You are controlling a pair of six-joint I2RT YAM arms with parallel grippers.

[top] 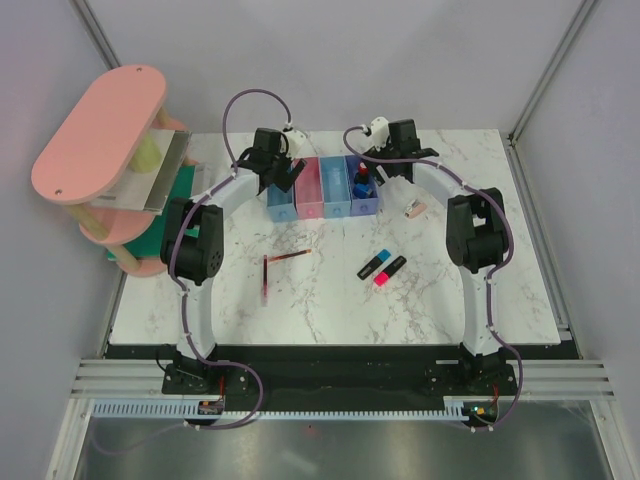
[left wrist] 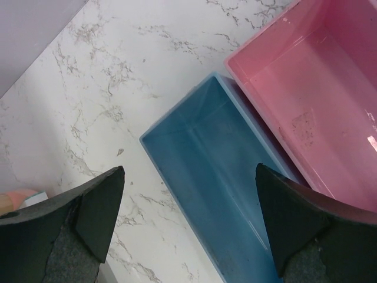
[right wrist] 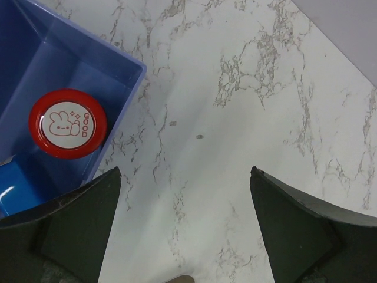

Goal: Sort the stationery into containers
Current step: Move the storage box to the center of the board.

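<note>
Pens [top: 266,278], two, thin, dark red: centre-left on the marble table [top: 330,310], ends apparently touching in an L. Light, stiff, prone to rolling; take across mid-barrel.
Left claw [left wrist: 187,177]: spread, empty, above the end light-blue bin [left wrist: 194,135] of the bins [top: 310,190], upper centre.
Purple bin [right wrist: 53,59]: holds red-capped piece [right wrist: 68,124] and blue block [right wrist: 12,194].
Right claw [right wrist: 185,177]: spread, empty, over bare marble beside it.
Highlighters [top: 375,265], two, stubby, hard, light: centre-right, side by side; pinch across the flats.
Eraser [top: 415,209], beige, slightly soft: right of the row.
</note>
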